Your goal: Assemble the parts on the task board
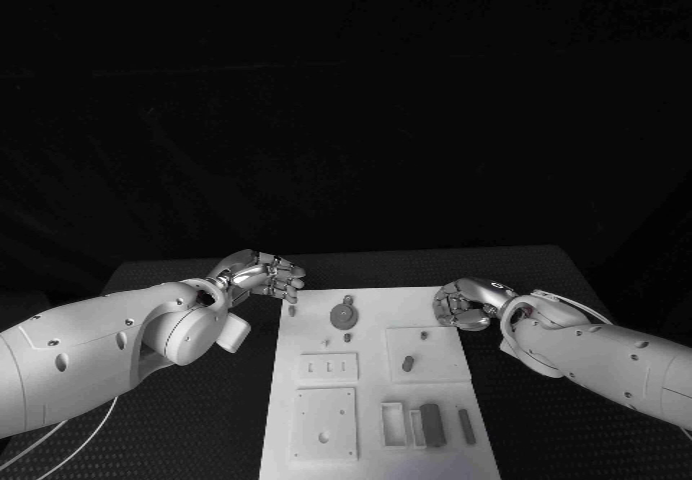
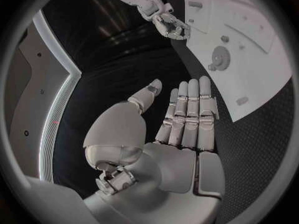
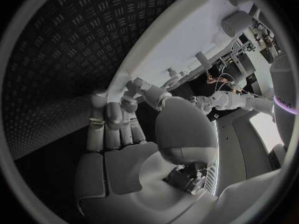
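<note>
The white task board lies in the middle of the black table. A round gear-like part sits near its far end, with a small peg further in. Several grey bars lie at its near right. My left hand hovers off the board's far left corner. In the left wrist view that hand shows straight fingers and a bare palm, beside the board and gear. My right hand is at the board's far right edge. Its fingers are curled in against the board's rim, and I see nothing in them.
Two recessed plates lie on the board's left half. Ribbed black table surrounds the board on all sides. My right hand also appears in the left wrist view, beyond the board's far corner.
</note>
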Robot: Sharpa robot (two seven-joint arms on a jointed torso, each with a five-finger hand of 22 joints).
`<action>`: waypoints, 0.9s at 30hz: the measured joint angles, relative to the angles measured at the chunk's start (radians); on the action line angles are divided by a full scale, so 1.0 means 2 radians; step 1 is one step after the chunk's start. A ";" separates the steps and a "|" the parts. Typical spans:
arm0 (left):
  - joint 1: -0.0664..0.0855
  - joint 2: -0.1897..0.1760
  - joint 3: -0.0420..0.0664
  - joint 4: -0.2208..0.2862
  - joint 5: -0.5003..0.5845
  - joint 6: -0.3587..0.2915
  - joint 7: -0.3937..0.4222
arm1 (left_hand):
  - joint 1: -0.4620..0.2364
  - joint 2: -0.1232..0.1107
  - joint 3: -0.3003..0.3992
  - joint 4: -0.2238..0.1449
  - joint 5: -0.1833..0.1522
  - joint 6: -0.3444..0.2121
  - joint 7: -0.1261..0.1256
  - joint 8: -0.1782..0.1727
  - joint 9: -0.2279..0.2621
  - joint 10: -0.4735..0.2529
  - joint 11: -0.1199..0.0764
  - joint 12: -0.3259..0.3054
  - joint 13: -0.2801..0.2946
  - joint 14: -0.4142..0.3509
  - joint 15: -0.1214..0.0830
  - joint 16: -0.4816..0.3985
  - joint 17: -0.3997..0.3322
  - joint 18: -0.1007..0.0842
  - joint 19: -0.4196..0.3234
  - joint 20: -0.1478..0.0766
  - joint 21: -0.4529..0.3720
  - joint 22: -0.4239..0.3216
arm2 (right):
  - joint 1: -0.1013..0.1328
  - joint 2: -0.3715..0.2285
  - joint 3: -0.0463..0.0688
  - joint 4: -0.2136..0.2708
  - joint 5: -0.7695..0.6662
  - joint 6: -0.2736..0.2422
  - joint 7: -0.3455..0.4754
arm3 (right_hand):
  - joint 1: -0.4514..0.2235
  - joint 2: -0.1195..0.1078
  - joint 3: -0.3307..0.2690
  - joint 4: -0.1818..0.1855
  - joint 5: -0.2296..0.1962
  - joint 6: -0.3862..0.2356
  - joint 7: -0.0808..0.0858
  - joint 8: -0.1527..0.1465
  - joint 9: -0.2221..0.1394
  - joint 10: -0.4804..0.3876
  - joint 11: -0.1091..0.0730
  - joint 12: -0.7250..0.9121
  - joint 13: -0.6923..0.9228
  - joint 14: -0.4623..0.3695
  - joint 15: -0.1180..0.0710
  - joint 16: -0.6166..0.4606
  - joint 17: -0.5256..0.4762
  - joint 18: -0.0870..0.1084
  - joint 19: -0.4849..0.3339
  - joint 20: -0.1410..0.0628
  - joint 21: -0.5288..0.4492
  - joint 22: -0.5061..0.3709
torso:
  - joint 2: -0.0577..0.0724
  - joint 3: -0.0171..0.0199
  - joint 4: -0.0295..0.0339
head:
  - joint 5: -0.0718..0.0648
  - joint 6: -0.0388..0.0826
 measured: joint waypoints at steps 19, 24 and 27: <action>0.000 -0.001 0.000 0.003 0.000 0.000 0.000 | 0.000 0.000 0.000 0.000 0.000 -0.003 0.003 -0.003 -0.001 0.000 0.000 0.000 0.002 0.000 0.000 -0.002 0.002 0.000 0.000 0.000 0.000 0.001 | 0.000 0.002 0.000 0.001 0.001 -0.008 -0.001 | 0.003 0.014 0.003 -0.007 0.000 0.003 -0.003 0.007 0.007 0.003 -0.003 0.002 -0.004 0.009 -0.004 0.002 0.008 0.000 0.002 -0.001 0.003 0.000 | 0.000 0.0003 0.0001 | 0.000 -0.004; 0.000 -0.001 0.000 0.004 -0.001 0.001 0.000 | 0.000 0.000 0.000 0.000 0.000 -0.003 0.003 -0.003 -0.001 0.000 0.000 0.000 0.002 0.000 0.000 -0.002 0.003 -0.001 0.000 0.000 0.000 0.001 | 0.000 0.002 0.000 0.002 0.001 -0.009 -0.002 | 0.004 0.022 0.003 -0.016 0.000 0.004 -0.004 0.012 0.011 0.005 -0.005 0.004 -0.006 0.009 -0.004 0.004 0.010 0.000 0.001 -0.002 0.004 0.000 | 0.000 0.0003 0.0001 | 0.000 -0.004; 0.000 -0.001 0.000 0.004 -0.002 0.002 0.000 | 0.000 0.000 0.000 0.000 0.000 -0.003 0.003 -0.003 -0.001 0.000 0.000 0.000 0.002 0.000 0.000 -0.002 0.004 0.002 0.000 0.000 0.000 0.002 | 0.000 0.002 0.000 0.002 0.001 -0.010 -0.002 | 0.005 0.024 0.003 -0.017 0.000 0.005 -0.005 0.013 0.014 0.007 -0.007 0.004 -0.006 0.010 -0.005 0.004 0.012 0.000 0.001 -0.002 0.004 0.000 | 0.000 0.0003 0.0001 | 0.000 -0.004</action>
